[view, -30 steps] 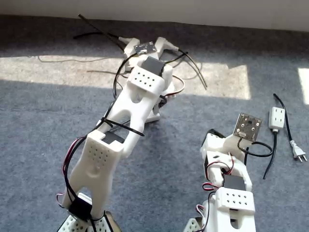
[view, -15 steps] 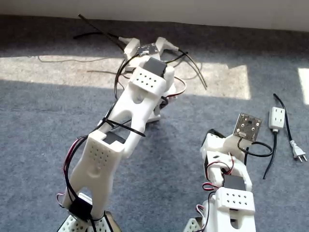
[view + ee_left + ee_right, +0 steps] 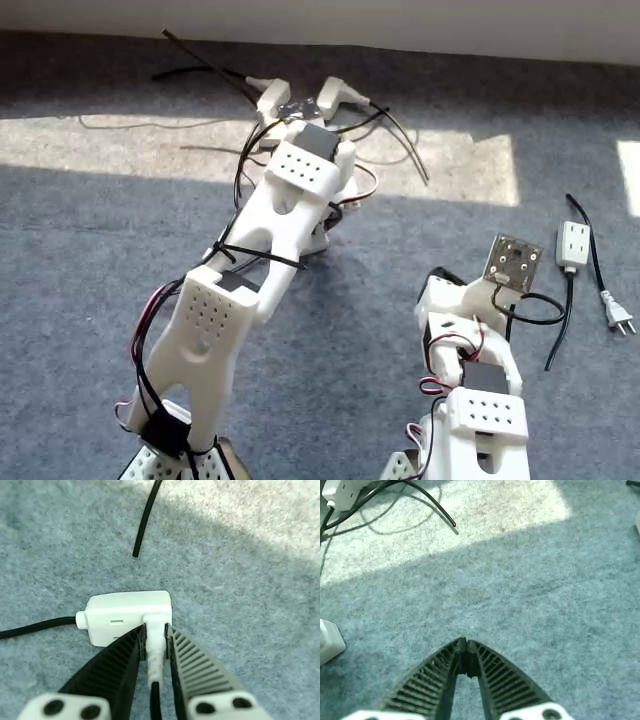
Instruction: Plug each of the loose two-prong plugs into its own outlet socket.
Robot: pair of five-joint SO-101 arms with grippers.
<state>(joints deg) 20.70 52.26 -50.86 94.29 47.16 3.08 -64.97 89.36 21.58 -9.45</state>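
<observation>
White plug (image 3: 156, 655) pinched in L claw (image 3: 156, 629), prongs hidden at socket (image 3: 117, 614); R claw (image 3: 466, 647) clenched.

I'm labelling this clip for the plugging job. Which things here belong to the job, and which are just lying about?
Job: white plug in the left gripper; white outlet socket at its tip; white two-prong plug; second white socket.
Lying about: thin wire on the carpet; loose black cable end.

Grey carpet (image 3: 90, 260) — socket (image 3: 573, 243), plug (image 3: 622, 322), cords (image 3: 146, 520)
</observation>
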